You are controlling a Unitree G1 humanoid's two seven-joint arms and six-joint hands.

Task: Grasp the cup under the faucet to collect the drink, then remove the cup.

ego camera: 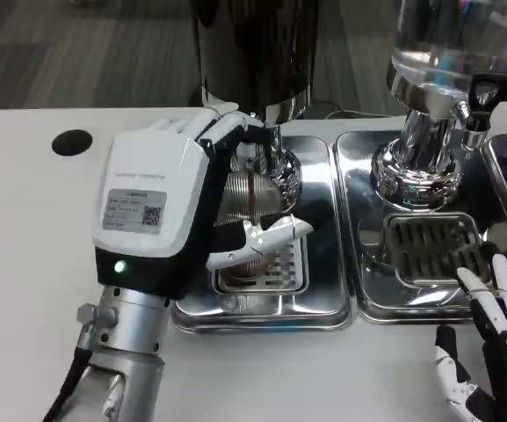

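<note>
A clear ribbed cup (246, 204) stands on the drip grate of the left steel tray (323, 264), below the dark dispenser (255, 53) and its faucet. My left hand (178, 207) reaches over the cup from the left, fingers at the faucet and the thumb across the cup's front. The hand hides part of the cup and the faucet tip. My right hand (495, 338) hovers at the lower right with fingers spread, holding nothing, by the front edge of the right tray (367, 220).
A second dispenser with a clear tank (451, 40) and a chrome base (418, 167) stands on the right tray above its own grate (433, 246). A black round hole (71, 141) lies in the table at the left.
</note>
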